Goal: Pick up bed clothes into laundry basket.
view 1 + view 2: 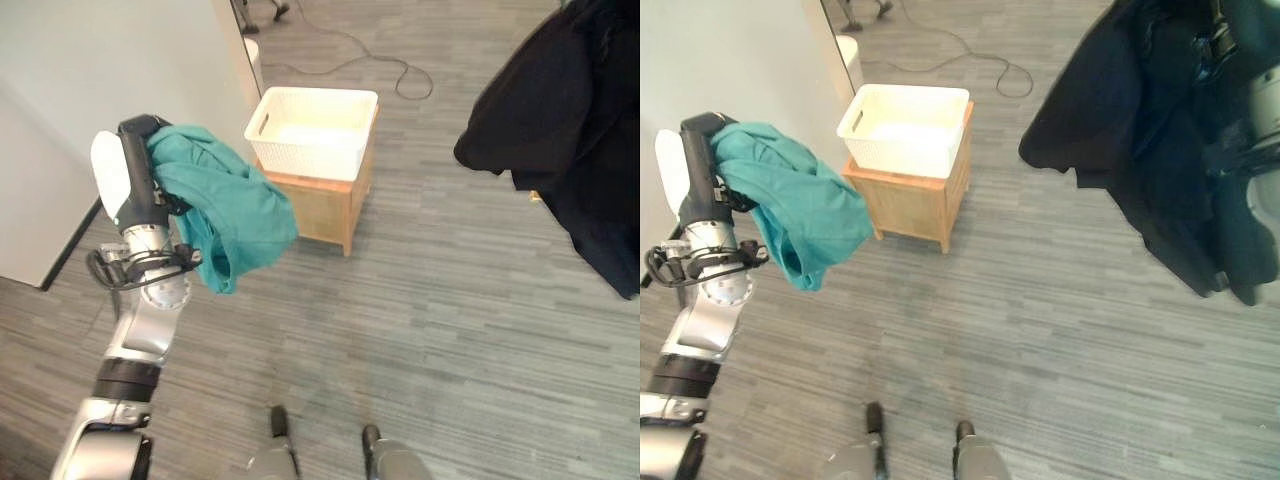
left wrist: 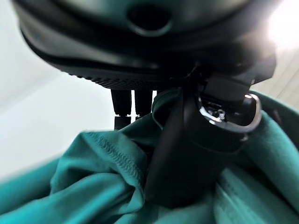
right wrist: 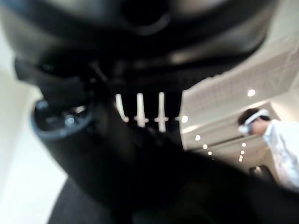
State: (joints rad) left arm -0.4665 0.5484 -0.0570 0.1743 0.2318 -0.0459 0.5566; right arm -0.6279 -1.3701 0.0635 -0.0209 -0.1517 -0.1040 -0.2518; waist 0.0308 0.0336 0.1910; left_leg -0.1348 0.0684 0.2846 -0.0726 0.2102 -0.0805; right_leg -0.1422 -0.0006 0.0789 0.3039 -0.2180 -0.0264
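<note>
Cloth hangs from both my hands. My left hand point(image 1: 140, 170) is raised at the left, beside a white wall point(image 1: 120, 60), and its fingers are curled round a teal garment point(image 1: 225, 215) that drapes down from it in loose folds, clear of the grey plank floor point(image 1: 450, 320). The left wrist view brings this close: my thumb point(image 2: 187, 154) presses into the teal folds, a stitched hem bunched just beside it.

The white laundry basket point(image 1: 315, 130) stands on a small wooden stand point(image 1: 320, 210) ahead of me, near the wall's corner, apart from the teal garment; I see no clothes inside it.

The left eye view shows a dark garment point(image 1: 1140, 130) hanging at the upper right; the right eye view adds my right hand point(image 1: 1240, 110) behind it, high up. The right wrist view shows dark cloth bunched against that hand's fingers, which close on it. That view also shows a lit ceiling and, at its edge, a person point(image 3: 275, 140) in white.
</note>
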